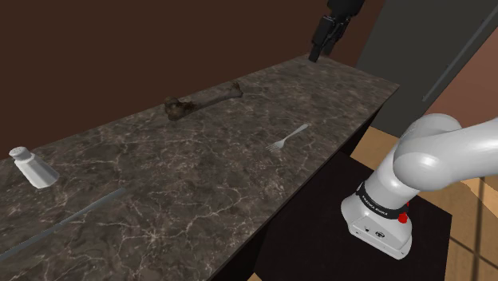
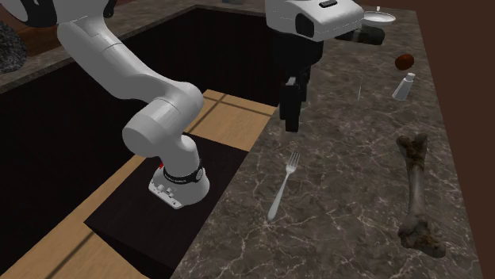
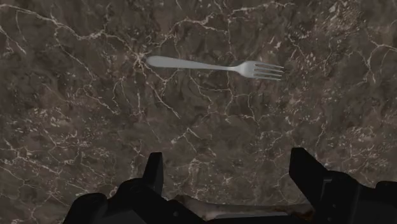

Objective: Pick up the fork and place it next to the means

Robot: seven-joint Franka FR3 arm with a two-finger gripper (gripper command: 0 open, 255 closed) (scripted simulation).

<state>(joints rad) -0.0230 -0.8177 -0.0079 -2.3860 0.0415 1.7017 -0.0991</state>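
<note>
We log the tool (image 3: 227,159) open and empty above the marbled surface (image 3: 83,133); the fork (image 3: 216,66) lies flat ahead of it, long axis parallel to the jaw line, so a wrist turn seems needed.

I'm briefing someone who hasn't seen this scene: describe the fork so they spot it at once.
Find the long dark marbled counter. Near its edge beside the robot's stand lies the fork, flat and alone. It is slim, pale and pronged, unlike the thick knobbed bone farther back and the white shaker.
</note>
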